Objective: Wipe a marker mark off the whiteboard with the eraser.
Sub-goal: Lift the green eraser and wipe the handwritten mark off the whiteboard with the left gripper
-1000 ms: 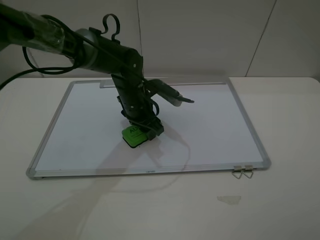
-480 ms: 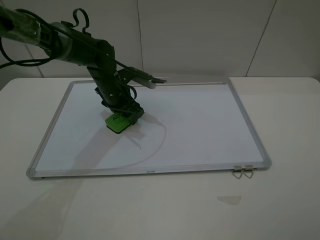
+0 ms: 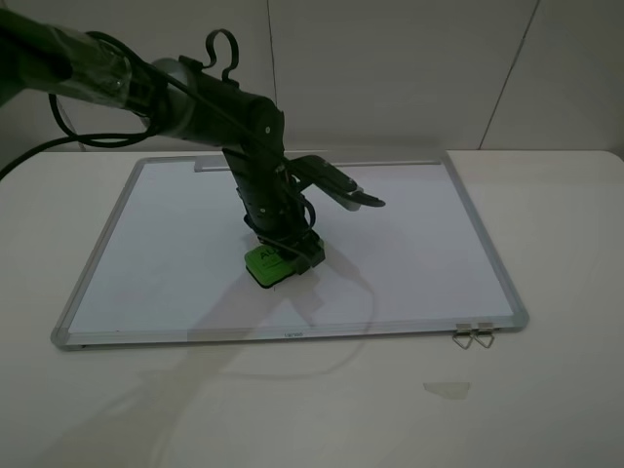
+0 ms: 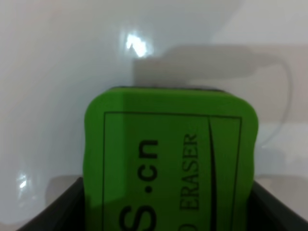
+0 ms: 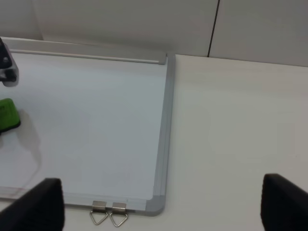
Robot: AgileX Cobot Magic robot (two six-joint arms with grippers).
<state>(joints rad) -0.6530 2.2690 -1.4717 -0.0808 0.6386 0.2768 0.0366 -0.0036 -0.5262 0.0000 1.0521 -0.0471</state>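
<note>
The whiteboard (image 3: 409, 244) lies flat on the table. My left gripper (image 3: 289, 250) is shut on the green eraser (image 3: 265, 265) and presses it onto the board's front middle. In the left wrist view the eraser (image 4: 171, 159) fills the frame between dark fingers (image 4: 60, 211), with bare white board beyond it. A tiny dark marker mark shows on the board just in front of the eraser. My right gripper (image 5: 163, 197) hovers open in front of the board's near right corner, with its fingertips (image 5: 43, 202) far apart and nothing between them. It is outside the exterior view.
Two metal clips (image 3: 473, 335) stick out from the board's front right corner, also seen as clips (image 5: 108, 214) in the right wrist view. The grey tray strip (image 3: 322, 164) runs along the far edge. A small pale scrap (image 3: 447, 388) lies on the table in front.
The left gripper swept the eraser toward the back left half a second ago and has now brought it back to the front middle. A tiny dark tick seen then still shows.
</note>
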